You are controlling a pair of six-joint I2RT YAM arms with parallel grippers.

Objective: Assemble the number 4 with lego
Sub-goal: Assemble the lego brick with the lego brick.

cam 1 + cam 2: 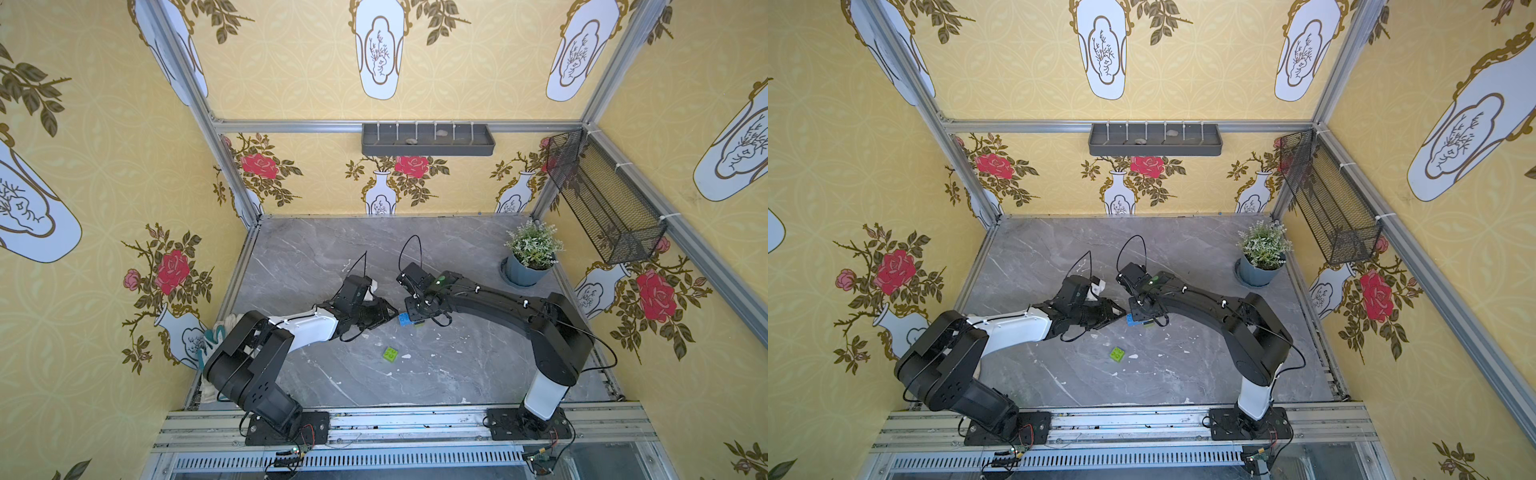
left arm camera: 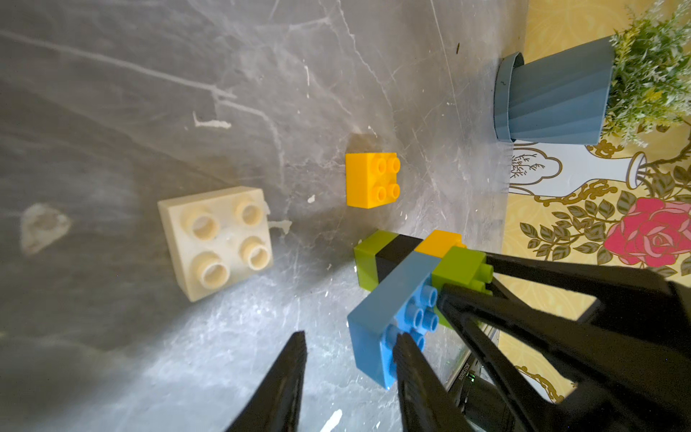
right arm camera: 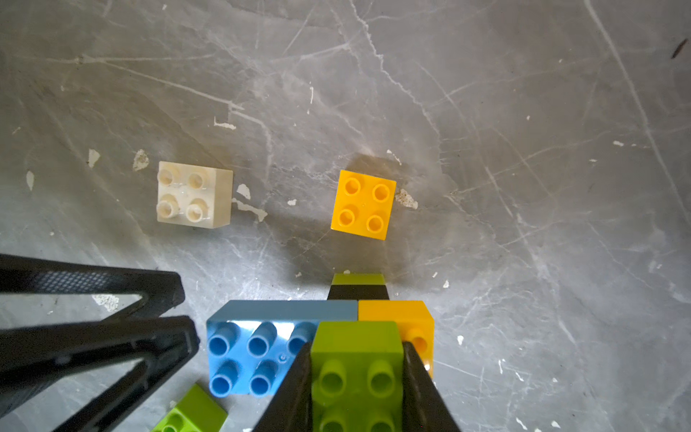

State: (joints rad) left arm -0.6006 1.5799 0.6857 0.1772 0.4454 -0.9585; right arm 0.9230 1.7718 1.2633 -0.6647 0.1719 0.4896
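Grey marble tabletop: a loose green brick lies nearest. Beyond it the right gripper clamps the top green brick of the number 4, whose blue brick runs left toward the narrowly parted, empty left gripper. Farthest, the white brick sits left, nearer that arm; the yellow brick right

In both top views the right arm hides most of the joined bricks; mainly the blue brick peeks out. In the right wrist view, the loose green brick beside the blue brick is cut off by the edge.
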